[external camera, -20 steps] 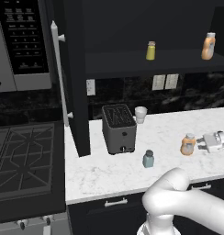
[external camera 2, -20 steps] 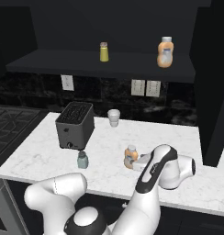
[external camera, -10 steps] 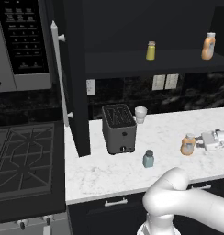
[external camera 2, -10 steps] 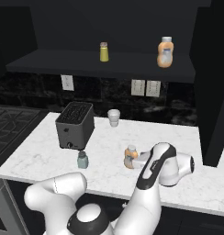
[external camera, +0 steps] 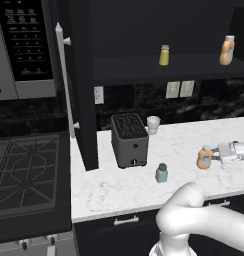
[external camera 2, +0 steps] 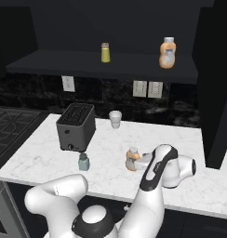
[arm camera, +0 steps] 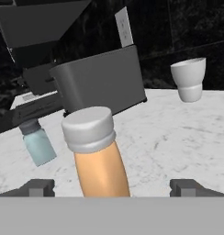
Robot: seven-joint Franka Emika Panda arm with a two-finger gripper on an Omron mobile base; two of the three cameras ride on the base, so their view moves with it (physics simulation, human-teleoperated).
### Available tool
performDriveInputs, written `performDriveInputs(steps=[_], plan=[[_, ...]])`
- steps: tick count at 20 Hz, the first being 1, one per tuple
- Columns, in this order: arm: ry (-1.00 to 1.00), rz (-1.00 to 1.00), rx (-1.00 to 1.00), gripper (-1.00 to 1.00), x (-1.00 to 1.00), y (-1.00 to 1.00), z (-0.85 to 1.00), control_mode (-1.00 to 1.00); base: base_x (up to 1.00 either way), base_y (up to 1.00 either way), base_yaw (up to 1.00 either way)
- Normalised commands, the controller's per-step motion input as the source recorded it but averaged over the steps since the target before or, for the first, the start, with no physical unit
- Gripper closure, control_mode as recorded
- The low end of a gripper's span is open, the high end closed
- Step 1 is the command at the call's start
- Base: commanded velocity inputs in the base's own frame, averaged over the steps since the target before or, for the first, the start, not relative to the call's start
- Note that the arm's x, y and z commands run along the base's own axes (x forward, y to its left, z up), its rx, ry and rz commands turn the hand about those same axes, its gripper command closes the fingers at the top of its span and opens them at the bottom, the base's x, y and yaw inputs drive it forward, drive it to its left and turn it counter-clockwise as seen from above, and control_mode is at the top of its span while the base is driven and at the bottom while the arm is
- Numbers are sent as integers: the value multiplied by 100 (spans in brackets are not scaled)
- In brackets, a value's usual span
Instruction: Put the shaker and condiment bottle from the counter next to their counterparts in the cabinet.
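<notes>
Condiment bottle (arm camera: 98,153) stood upright on the counter (external camera: 184,142), and I had my tool (arm camera: 111,187) spread wide around it, one fingertip (arm camera: 38,187) on each side, neither touching. Just beyond it to the left sat the shaker (external camera: 162,173), and behind that the dark toaster (external camera: 129,139) with a white cup (external camera: 153,124) beside it. Up on the cabinet (external camera: 86,75) shelf I saw the yellow shaker (external camera 2: 105,52) and the orange bottle (external camera 2: 167,52), well apart.

White rounded arm, dark joints — glossy
</notes>
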Motion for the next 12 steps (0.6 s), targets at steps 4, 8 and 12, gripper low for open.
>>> performDriveInputs(steps=[4, 8, 12], plan=[[0, -3, 0, -100, 4, 5, -7, -100, 0, 0, 0], [0, -3, 0, -100, 7, 12, -4, -100, 0, 0, 0], [0, -3, 0, -100, 10, 23, -4, -100, 0, 0, 0]])
